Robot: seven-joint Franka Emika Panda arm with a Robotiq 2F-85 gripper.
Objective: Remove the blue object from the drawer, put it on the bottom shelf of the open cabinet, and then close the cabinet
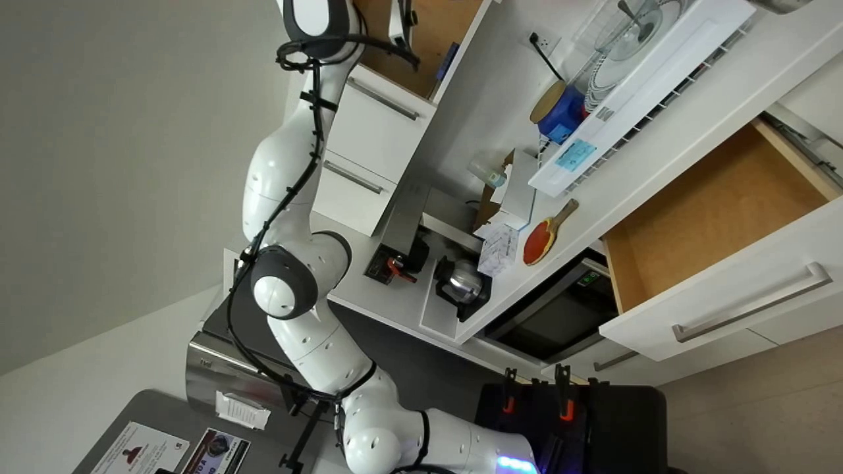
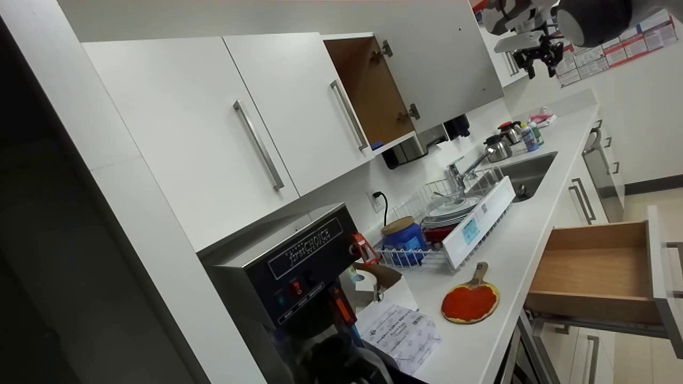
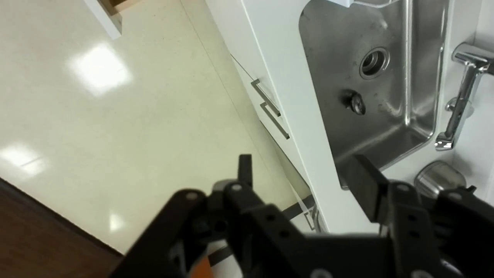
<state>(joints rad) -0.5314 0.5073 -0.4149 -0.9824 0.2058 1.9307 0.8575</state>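
The cabinet (image 2: 363, 90) is open, with its white door (image 2: 437, 64) swung out. Down below, the drawer (image 2: 595, 264) is pulled out too. The gripper (image 3: 305, 173) hangs up high, its two fingers (image 3: 368, 189) wide apart. The little blue thing (image 1: 448, 61) is inside the cabinet, at the bottom.

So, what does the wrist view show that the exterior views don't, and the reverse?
Wrist view only: bright reflections on the floor, and a dark brown surface at lower left that I can't identify.

Exterior views only: the open cabinet with the blue object at its bottom, the red-and-yellow paddle, and the brown-lidded blue jar.

Shared by the wrist view and an exterior view: the open gripper, the sink, the faucet, and probably the drawer, if that's its corner at the wrist view's top left.
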